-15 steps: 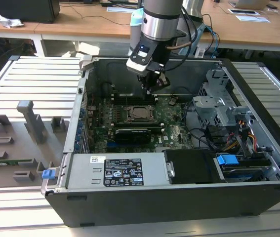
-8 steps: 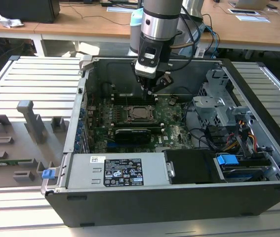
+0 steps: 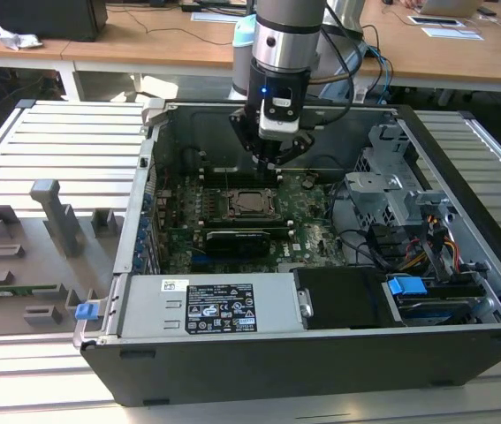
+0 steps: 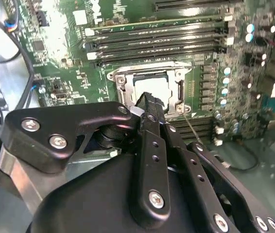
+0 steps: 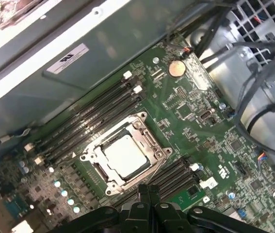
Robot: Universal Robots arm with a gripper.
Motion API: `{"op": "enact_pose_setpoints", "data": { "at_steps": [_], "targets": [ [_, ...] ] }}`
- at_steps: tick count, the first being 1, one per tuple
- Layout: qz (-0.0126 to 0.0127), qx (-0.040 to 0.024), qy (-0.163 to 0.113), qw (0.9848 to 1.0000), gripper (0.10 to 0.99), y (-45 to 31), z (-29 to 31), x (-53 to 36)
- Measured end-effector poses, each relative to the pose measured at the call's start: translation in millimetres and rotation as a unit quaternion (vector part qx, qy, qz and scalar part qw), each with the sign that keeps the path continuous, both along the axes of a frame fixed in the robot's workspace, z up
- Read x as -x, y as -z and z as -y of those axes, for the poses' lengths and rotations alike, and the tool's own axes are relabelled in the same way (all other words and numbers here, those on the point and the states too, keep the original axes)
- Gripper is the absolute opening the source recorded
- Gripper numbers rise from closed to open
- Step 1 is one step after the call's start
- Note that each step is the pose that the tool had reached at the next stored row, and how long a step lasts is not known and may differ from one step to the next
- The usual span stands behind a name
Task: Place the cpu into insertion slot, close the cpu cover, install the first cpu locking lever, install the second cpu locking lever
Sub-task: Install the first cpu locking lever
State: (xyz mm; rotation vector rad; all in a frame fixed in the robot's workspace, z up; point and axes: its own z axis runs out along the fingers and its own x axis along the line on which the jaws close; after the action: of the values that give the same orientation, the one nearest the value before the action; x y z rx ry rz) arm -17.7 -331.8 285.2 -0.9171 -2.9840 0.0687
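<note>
The cpu [image 5: 126, 155] lies flat in the insertion slot [image 5: 109, 187] on the green board, its silver-grey top showing. The cpu cover [image 5: 149, 141] lies down around it as a thin metal frame. My gripper [image 3: 272, 162] hangs just above the socket's far side in the exterior view, shut with nothing held. In both wrist views the black fingertips are pressed together, and in the second wrist view the gripper [image 4: 147, 99] overlaps the edge of the cpu [image 4: 152, 86]. A thin metal lever rod [image 4: 191, 128] sticks out past one socket corner.
The board sits deep inside an open black computer case [image 3: 144, 177]. Long black memory slots [image 5: 88, 114] flank the socket. Cables and a metal drive cage [image 3: 391, 190] lie toward the exterior view's right. Grey fixtures [image 3: 56, 216] stand on the slatted table.
</note>
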Motion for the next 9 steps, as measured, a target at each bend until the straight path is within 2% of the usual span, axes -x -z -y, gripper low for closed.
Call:
{"op": "enact_pose_setpoints", "data": {
  "at_steps": [4,7,9],
  "targets": [
    [0.0000,0.0000,-0.047,0.9989,0.106,0.0,0.0,0.0],
    [0.0000,0.0000,-0.094,0.9956,0.106,0.0,0.0,0.0],
    [0.0000,0.0000,-0.113,0.9936,0.106,0.0,0.0,0.0]
  ]
}}
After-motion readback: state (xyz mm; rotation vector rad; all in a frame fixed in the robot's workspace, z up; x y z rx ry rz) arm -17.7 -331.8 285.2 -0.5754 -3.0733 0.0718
